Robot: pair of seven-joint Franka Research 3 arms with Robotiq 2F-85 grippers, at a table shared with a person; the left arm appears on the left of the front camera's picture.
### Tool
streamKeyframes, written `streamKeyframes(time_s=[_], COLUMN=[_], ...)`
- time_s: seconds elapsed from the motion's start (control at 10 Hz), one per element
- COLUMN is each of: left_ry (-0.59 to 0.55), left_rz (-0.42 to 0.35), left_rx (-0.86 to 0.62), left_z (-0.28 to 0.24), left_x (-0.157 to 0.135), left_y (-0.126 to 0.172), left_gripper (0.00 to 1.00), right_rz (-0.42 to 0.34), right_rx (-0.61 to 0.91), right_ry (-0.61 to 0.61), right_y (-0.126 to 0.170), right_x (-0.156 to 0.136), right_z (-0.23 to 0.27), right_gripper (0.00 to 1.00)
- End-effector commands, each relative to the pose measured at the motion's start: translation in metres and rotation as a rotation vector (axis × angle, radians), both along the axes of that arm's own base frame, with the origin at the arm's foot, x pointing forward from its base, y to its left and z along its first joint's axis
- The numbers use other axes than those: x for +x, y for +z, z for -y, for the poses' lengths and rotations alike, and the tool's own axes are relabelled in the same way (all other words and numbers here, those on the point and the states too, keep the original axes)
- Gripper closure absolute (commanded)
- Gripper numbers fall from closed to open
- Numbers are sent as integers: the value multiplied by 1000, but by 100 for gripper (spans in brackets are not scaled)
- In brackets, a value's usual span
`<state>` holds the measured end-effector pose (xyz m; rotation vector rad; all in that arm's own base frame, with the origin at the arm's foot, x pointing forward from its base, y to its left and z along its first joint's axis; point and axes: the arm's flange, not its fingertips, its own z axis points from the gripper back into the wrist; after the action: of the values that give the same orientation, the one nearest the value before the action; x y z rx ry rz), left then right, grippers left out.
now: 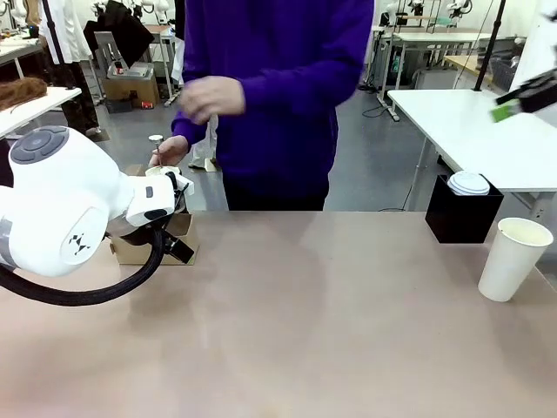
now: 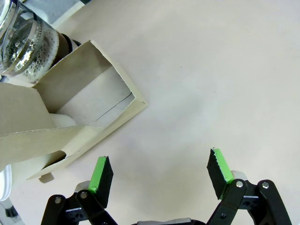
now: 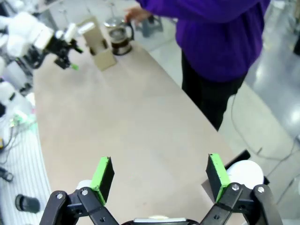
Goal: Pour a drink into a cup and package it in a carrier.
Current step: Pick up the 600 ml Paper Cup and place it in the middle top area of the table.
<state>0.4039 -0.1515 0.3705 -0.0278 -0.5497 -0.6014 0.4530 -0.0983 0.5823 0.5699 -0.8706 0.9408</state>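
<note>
At the counter's (image 1: 287, 331) left end, the left gripper (image 2: 159, 171) hangs low over bare surface just beside the carrier (image 2: 93, 105). Its fingers (image 2: 101, 174) are released and spread wide, with nothing between the green pads. The carrier, a low brown cardboard box with an upright handle panel, stands near the far-left edge of the counter, and the one slot seen from the left wrist is hollow.

Close behind it, on the person's side, stands a glass jar (image 2: 21, 44) with a metal band. From the right wrist view the drink (image 3: 120, 47) shows dark brown inside the jar. The person (image 1: 278, 87), in a purple sweater, stands at the far side. One hand (image 1: 170, 150) is down at the jar, and the other hand (image 1: 209, 97) is raised in front of the chest and blurred.

Farther right, a black box (image 1: 463, 218) sits at the counter's far edge with a stack of white lids (image 1: 468, 183) on top. Just beside it, nearer the robot, the cup (image 1: 515, 259) stands upright with its mouth open, well apart from the carrier. High above this right end, the right gripper (image 1: 526, 97) hovers, its fingers (image 3: 215, 176) also released and holding nothing.
</note>
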Motion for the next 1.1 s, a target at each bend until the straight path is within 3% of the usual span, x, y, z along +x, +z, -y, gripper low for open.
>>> streamKeyframes(time_s=[0.0,0.2,0.4,0.6,0.7,0.8,1.0], left_ry=[0,0,0,0,0,0,0], left_rz=[0,0,0,0,0,0,0], left_rx=[-1,-1,-1,-1,-1,-1,-1], left_z=[0,0,0,0,0,0,0], left_x=[0,0,0,0,0,0,0], left_y=[0,0,0,0,0,0,0], left_gripper=[0,0,0,0,0,0,0], right_rz=[108,155,141,124,155,116,116], right_rx=[139,307,424,436,413,454,454], right_ry=[129,137,144,121,70,114,114], right_y=[-49,-102,-151,-166,-159,-185,-185], right_x=[-17,-26,-22,-17,-17,-34,-34], right_z=[57,112,139,138,131,136,136], right_gripper=[0,0,0,0,0,0,0])
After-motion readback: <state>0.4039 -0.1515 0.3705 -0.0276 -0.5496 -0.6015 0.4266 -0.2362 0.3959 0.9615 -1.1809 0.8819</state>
